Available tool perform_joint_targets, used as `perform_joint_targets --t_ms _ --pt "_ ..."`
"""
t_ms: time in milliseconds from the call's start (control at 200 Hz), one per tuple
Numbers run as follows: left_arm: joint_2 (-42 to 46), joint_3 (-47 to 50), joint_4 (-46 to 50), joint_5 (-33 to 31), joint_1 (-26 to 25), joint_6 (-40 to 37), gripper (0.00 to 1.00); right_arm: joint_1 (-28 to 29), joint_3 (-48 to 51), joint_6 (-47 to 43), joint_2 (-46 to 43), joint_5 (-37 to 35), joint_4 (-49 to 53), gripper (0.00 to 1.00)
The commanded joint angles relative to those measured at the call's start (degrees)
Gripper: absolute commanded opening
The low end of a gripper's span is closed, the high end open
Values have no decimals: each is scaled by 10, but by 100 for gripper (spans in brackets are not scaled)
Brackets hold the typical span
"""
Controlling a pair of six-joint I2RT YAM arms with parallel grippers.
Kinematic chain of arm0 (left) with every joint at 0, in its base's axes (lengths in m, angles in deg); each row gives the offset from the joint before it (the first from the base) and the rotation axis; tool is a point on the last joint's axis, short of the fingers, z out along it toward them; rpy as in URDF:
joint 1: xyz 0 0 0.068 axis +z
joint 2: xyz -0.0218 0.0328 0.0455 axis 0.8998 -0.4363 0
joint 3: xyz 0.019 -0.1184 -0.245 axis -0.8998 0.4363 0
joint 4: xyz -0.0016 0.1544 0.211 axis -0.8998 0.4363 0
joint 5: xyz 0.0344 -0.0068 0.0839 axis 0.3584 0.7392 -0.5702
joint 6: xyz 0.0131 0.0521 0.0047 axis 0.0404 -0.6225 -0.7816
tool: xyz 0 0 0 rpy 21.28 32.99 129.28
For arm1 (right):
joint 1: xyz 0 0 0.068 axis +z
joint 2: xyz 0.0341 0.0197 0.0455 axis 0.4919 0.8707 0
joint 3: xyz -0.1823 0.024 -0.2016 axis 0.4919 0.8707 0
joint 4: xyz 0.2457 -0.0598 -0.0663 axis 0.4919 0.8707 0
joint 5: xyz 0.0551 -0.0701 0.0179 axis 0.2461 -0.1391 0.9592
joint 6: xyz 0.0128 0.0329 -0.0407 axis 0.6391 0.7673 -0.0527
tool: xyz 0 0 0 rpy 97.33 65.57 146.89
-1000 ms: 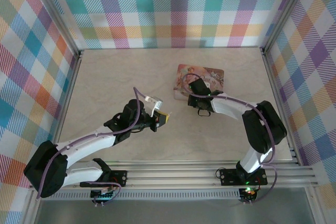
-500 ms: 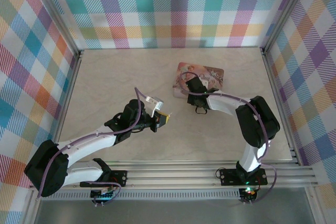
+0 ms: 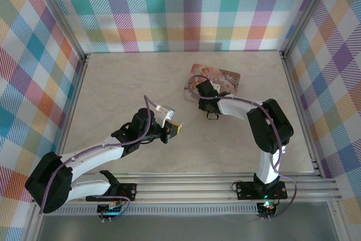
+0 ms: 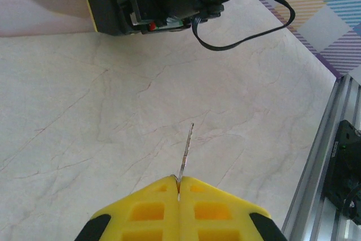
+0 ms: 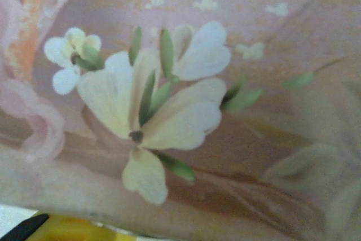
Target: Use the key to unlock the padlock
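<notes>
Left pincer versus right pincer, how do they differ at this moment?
The left pincer is shut on the thin key, while the right pincer is partly open, though whether it is closing cannot be told. The left pincer hangs over bare table; the right pincer is close over the pink illustrated box. Both are yellow-fingered.

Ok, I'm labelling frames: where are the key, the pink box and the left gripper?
key (image 4: 186,150), left wrist view, middle of blade.
pink box (image 3: 228,77), top external view, bare top face.
left gripper (image 4: 178,180), left wrist view, between its fingertips.
</notes>
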Motion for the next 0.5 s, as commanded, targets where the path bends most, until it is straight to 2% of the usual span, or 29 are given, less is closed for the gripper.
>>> perform_joint_targets --t_ms 0,65,345,495 --pt "13 9 -9 4 5 -14 0 2 -20 5 10 -16 4 40" --pt "12 9 -9 4 6 -16 0 2 -26 4 16 -19 8 38" --pt "6 13 -9 14 5 -32 0 1 -17 -3 2 -5 12 14" --pt "7 19 -20 28 5 -59 0 -1 -2 -19 -36 33 24 9"
